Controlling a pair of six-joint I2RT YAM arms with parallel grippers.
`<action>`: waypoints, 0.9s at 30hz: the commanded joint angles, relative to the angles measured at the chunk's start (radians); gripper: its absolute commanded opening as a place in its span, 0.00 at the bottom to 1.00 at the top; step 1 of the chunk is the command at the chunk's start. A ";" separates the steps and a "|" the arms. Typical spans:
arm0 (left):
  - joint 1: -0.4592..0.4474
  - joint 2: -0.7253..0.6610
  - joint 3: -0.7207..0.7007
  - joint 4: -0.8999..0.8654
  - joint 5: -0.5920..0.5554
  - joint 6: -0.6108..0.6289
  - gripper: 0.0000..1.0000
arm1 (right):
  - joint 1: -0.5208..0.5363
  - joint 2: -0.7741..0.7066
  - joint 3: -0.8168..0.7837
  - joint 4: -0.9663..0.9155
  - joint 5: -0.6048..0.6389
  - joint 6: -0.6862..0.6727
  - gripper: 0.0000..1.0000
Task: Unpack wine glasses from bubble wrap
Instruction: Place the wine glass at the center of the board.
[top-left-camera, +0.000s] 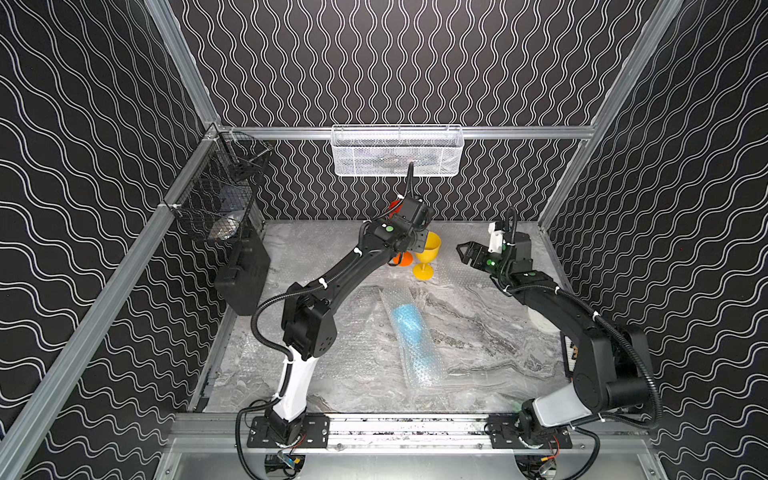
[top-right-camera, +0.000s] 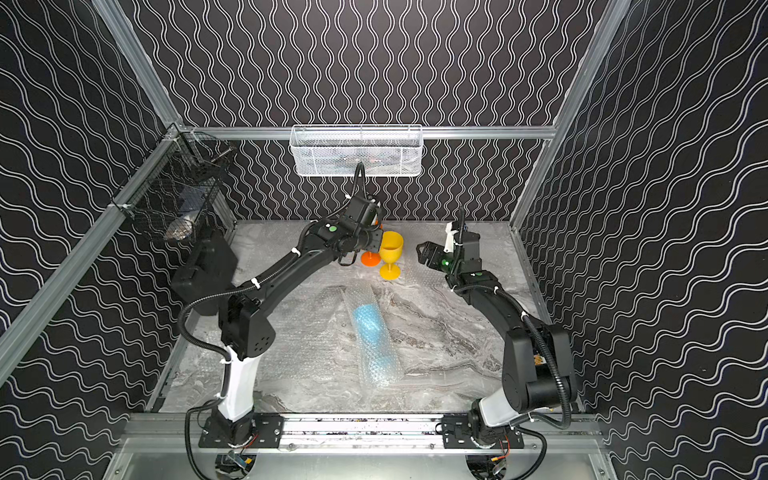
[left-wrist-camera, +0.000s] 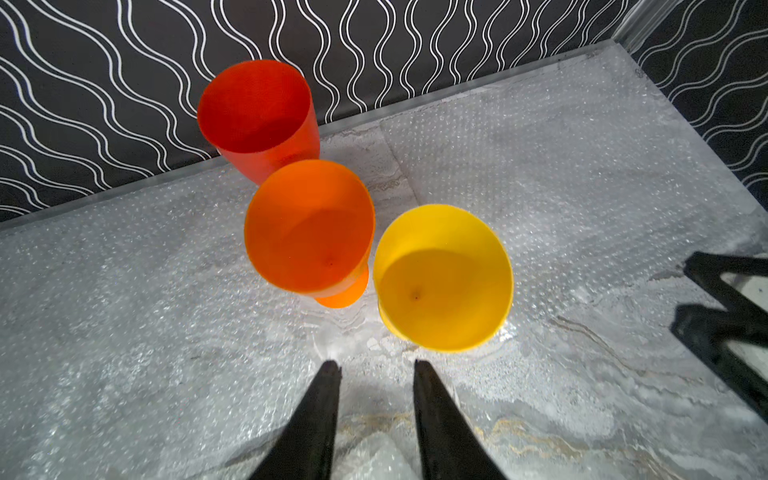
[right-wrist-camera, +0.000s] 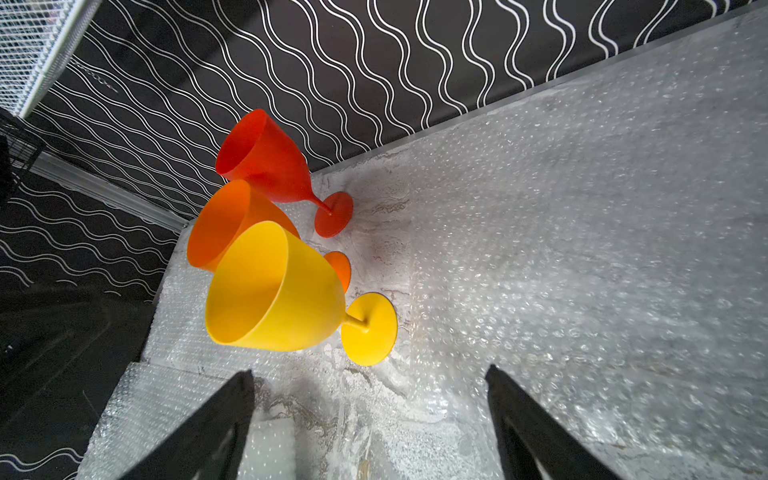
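Three unwrapped wine glasses stand upright close together near the back wall: red (left-wrist-camera: 255, 108) (right-wrist-camera: 266, 158), orange (left-wrist-camera: 309, 226) (right-wrist-camera: 224, 224) and yellow (top-left-camera: 428, 249) (top-right-camera: 390, 249) (left-wrist-camera: 442, 278) (right-wrist-camera: 274, 291). My left gripper (left-wrist-camera: 376, 365) hovers just in front of the orange and yellow ones, open, nothing between its fingers. My right gripper (top-left-camera: 463, 251) (right-wrist-camera: 370, 372) is to the right of the yellow glass, wide open and empty. A bubble wrap roll showing light blue (top-left-camera: 411, 328) (top-right-camera: 372, 328) lies mid-table. Flat bubble wrap sheets (left-wrist-camera: 540, 166) (right-wrist-camera: 582, 249) cover the table at the back.
A white mesh basket (top-left-camera: 397, 149) hangs on the back rail. A black wire basket (top-left-camera: 216, 199) hangs on the left rail above a black case (top-left-camera: 245, 274) leaning at the table's left edge. The patterned walls close in the back and sides.
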 joint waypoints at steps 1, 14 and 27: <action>0.001 -0.077 -0.087 0.064 0.043 -0.041 0.35 | 0.001 0.007 0.012 -0.004 -0.015 0.014 0.89; 0.101 -0.359 -0.665 0.283 0.302 -0.226 0.35 | 0.035 -0.026 -0.023 -0.103 -0.132 0.045 0.89; 0.139 -0.585 -1.082 0.492 0.327 -0.313 0.33 | 0.381 0.010 0.014 -0.386 -0.068 -0.068 0.86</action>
